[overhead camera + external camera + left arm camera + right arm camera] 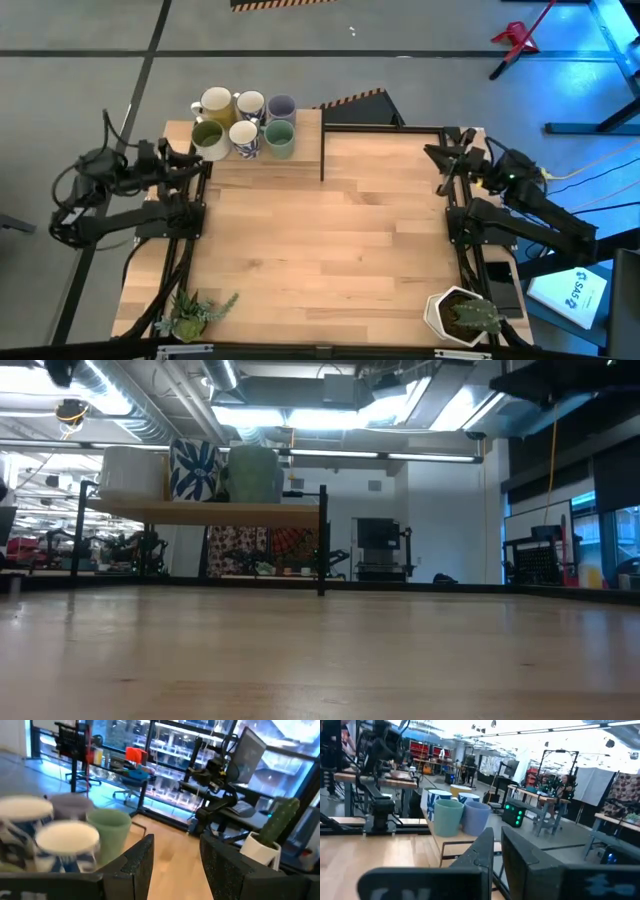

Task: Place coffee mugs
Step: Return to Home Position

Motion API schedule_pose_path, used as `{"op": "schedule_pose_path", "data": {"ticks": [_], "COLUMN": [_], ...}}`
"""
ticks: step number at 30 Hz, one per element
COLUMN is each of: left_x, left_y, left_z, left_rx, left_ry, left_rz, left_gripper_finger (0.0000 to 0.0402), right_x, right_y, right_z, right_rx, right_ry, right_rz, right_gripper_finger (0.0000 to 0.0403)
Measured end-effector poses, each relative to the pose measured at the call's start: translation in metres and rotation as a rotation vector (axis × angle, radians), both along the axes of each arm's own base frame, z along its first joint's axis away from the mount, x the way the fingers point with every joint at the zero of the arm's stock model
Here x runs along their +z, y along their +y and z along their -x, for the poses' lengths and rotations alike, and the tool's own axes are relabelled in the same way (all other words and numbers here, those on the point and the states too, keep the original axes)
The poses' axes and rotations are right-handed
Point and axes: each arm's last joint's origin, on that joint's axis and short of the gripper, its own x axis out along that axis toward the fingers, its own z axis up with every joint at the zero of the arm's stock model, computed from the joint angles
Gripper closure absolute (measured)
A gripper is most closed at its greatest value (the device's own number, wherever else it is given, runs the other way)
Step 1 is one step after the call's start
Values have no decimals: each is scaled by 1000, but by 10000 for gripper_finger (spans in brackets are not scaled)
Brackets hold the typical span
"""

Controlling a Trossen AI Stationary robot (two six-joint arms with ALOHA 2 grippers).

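Currently all six coffee mugs (243, 124) stand clustered on a raised shelf (300, 135) at the table's (330, 250) far left corner. Both arms rest at the table's sides; the left gripper (172, 865) has fingers slightly apart and the right gripper is shut, holding nothing.

Two dark arms (130, 215), black cables, green light
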Motion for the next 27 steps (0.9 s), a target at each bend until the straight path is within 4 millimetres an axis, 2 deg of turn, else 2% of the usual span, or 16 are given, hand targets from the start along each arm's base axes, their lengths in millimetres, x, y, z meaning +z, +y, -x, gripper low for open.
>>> {"op": "schedule_pose_path", "data": {"ticks": [3, 5, 7, 9, 11, 14, 18, 24, 27], "left_x": [-29, -44, -61, -74, -101, -126, -163, -166, -166], "left_y": [0, 5, 9, 14, 18, 22, 23, 18, 16], "left_z": [-3, -15, -25, -41, -58, -74, -90, -92, -93], "left_rx": [-20, -19, -18, -40, -107, -178, -240, -253, -258], "left_ry": [-3, 23, 86, 56, 61, -20, -86, -57, -54], "left_rz": [40, 70, 95, 87, 129, 159, 234, 189, 184], "left_gripper_finger": [248, 248, 248, 248, 248, 248, 248, 248, 248], "right_x": [-14, -30, -52, -75, -101, -106, -103, -114, -114], "right_y": [-3, -6, -9, -10, -10, -8, 0, 11, 16], "right_z": [-6, -11, -15, -18, -18, -22, -24, -32, -34], "right_rx": [2, -4, -12, -7, 8, 36, 98, 122, 85], "right_ry": [-37, -65, -94, -161, -203, -102, -129, -32, -9], "right_rz": [8, 2, -12, -18, -30, -32, 53, -15, 32], "right_gripper_finger": [375, 375, 375, 375, 375, 374, 374, 374, 374]}}
